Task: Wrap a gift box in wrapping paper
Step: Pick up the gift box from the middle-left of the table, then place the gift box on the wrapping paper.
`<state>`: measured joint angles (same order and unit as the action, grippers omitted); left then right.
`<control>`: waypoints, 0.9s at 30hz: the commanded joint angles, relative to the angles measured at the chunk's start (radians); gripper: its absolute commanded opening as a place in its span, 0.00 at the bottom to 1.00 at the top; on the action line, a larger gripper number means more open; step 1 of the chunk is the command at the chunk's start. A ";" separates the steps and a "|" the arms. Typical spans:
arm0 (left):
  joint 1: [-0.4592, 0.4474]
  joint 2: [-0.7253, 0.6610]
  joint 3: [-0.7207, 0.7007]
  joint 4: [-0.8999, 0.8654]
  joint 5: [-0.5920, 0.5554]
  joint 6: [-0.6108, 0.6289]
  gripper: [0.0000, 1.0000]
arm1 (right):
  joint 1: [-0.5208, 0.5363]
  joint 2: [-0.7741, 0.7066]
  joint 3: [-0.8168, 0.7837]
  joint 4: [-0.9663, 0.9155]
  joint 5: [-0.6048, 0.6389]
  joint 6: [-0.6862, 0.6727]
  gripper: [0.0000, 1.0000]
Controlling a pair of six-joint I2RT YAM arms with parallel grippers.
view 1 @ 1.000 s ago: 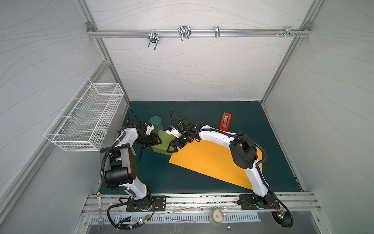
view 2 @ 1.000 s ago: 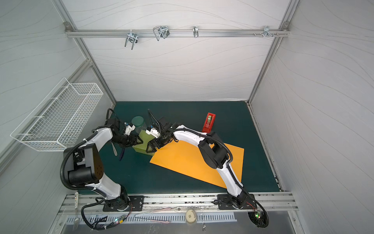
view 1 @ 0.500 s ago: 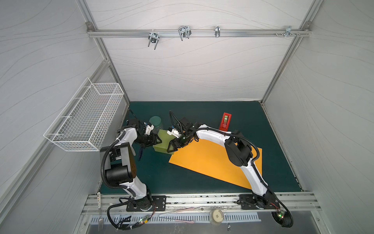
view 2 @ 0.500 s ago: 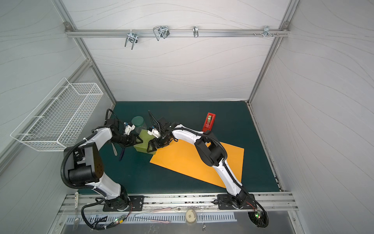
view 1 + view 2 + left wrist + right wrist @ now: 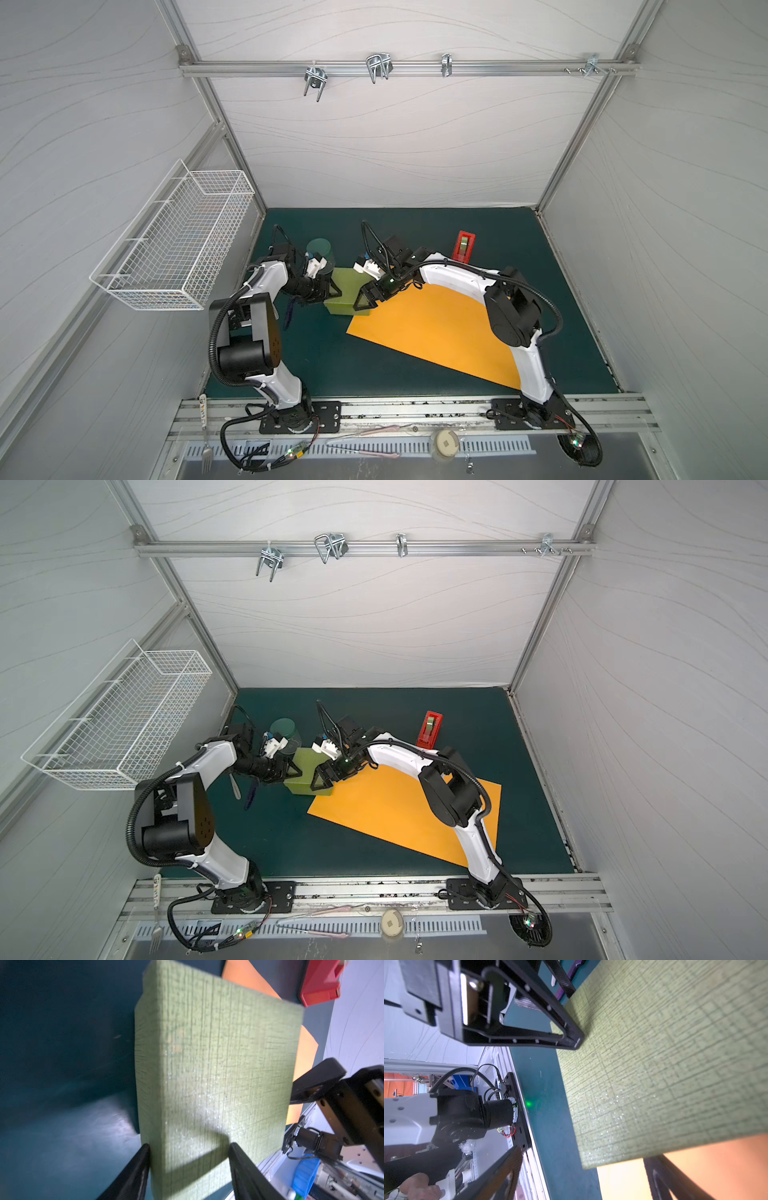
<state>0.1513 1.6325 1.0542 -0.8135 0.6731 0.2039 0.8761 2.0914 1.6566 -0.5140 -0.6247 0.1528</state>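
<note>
Teal mat (image 5: 62, 1064); gift box (image 5: 218, 1074) grid wrist-only

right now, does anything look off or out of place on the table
Yes. The gift box sits on the green mat at one corner of the wrapping paper, not in its middle, barely overlapping it. The paper itself lies skewed to the mat's edges. Nothing looks spilled or damaged.

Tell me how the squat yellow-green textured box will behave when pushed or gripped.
The squat yellow-green box, low and wide with flat faces, should slide rather than tip or roll. Its fine grid texture probably resists slipping when gripped. Straight, crisp edges suggest stiff walls, though its weight cannot be judged.
</note>
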 commanded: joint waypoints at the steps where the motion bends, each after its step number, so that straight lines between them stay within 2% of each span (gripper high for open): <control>1: -0.093 -0.033 0.049 -0.029 0.031 0.010 0.62 | -0.020 -0.093 -0.062 0.075 -0.039 -0.080 0.92; 9: -0.281 0.038 0.140 -0.011 0.002 -0.030 0.63 | -0.115 -0.282 -0.333 0.069 -0.034 -0.196 0.94; 15: -0.418 0.097 0.174 0.010 -0.024 -0.056 0.63 | -0.231 -0.414 -0.518 0.042 -0.021 -0.290 0.96; 23: -0.440 0.124 0.185 0.028 -0.082 -0.044 0.64 | -0.369 -0.523 -0.630 -0.040 0.051 -0.433 0.99; 27: -0.427 0.103 0.170 0.024 -0.077 -0.018 0.68 | -0.342 -0.532 -0.609 -0.042 0.078 -0.430 0.99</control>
<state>-0.2874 1.7500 1.1965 -0.7933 0.6025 0.1482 0.5091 1.5841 1.0248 -0.5243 -0.5579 -0.2211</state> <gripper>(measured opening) 0.671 0.992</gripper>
